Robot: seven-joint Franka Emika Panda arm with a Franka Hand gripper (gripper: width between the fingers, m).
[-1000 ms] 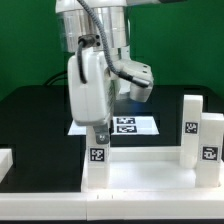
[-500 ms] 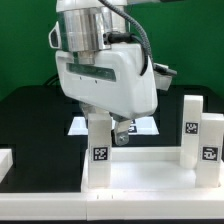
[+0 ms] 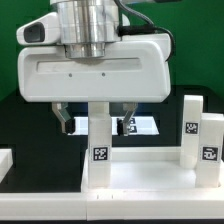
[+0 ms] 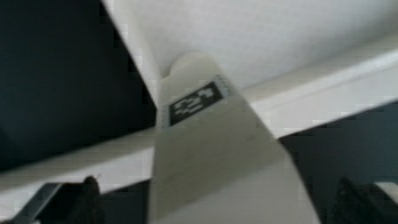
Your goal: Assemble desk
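I see the gripper (image 3: 97,124) fully open, holding nothing, straddling the upright leg (image 3: 98,143) at the desk top's (image 3: 140,170) corner, where it screws in.

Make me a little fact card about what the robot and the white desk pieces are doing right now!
gripper: open, one finger on each side of a leg, not squeezing it
leg under gripper: standing upright on the desk top
desk top: white tray, lying flat
other legs: two upright at the exterior view's right
marker board: flat behind the desk, partly hidden
table: black
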